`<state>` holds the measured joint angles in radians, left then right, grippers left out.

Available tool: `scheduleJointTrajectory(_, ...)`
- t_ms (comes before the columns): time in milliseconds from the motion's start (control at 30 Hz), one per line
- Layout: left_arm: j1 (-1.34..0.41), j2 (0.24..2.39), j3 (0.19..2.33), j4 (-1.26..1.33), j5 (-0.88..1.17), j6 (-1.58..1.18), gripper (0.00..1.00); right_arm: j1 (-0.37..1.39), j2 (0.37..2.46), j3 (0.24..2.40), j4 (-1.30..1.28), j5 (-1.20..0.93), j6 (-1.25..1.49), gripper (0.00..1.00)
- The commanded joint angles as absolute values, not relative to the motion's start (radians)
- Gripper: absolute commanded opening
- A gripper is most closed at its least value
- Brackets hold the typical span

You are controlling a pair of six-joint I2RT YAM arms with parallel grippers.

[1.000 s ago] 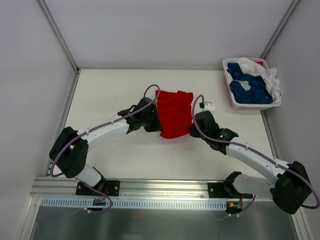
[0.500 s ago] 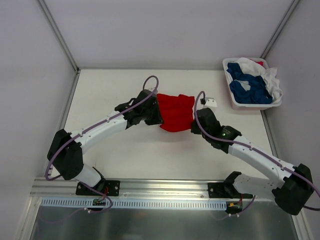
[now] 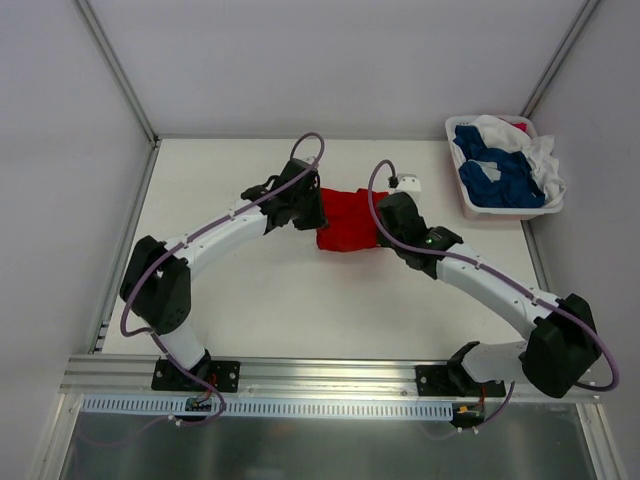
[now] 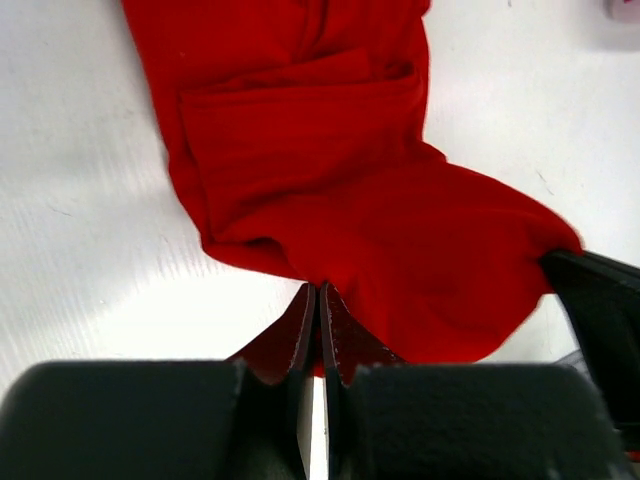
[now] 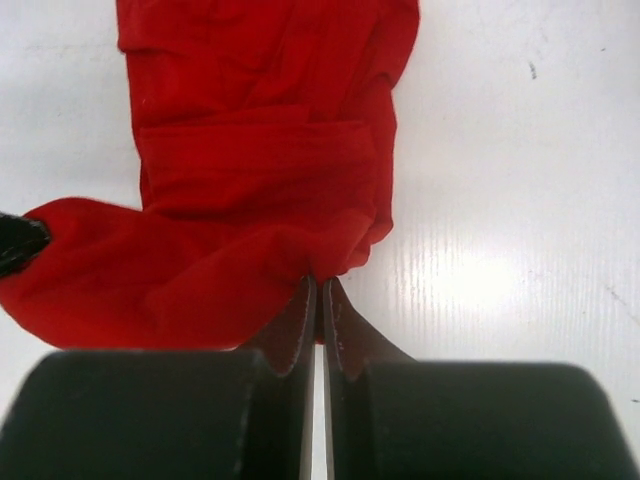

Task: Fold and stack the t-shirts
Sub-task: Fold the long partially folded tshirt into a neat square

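Note:
A bright red t-shirt (image 3: 347,222) lies bunched on the white table (image 3: 230,290) between the two arms. My left gripper (image 4: 318,292) is shut on the near edge of the red t-shirt (image 4: 330,150), at its left side in the top view. My right gripper (image 5: 319,285) is shut on the near edge of the red t-shirt (image 5: 250,150), at its right side. The cloth is doubled over, its near edge lifted towards the far edge. Dark blue and white t-shirts (image 3: 500,165) lie heaped in the basket.
A white plastic basket (image 3: 505,212) stands at the far right corner of the table. A small white part is fixed to the wrist of the right arm. Grey walls close in the table on the left, back and right.
Both grippers have carried the near edge of the red t-shirt away from the arm bases towards the far edge. The cloth now looks shorter front to back.

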<state>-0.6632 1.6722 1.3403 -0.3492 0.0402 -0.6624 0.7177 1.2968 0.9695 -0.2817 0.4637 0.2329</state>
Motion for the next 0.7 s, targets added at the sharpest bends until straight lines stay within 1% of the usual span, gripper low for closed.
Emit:
scheduleJointTrajectory(0,-0.624,1.683,1.385,-0.350,0.029,-0.621,0.00,0.654,1.313,1.038,-0.238,0.472,0.184,0.00)
scheduleJointTrajectory(167,-0.569,1.709,1.396,-0.348,0.043,-0.606,0.00,0.574,1.353,1.068,-0.219,0.434,0.147,0.00)
scheduleJointTrajectory(400,-0.526,1.772,1.448,-0.348,0.066,-0.583,0.00,0.529,1.451,1.123,-0.193,0.388,0.124,0.00)
scheduleJointTrajectory(667,-0.489,1.862,1.560,-0.348,0.095,-0.563,0.00,0.489,1.575,1.235,-0.184,0.351,0.095,0.00)
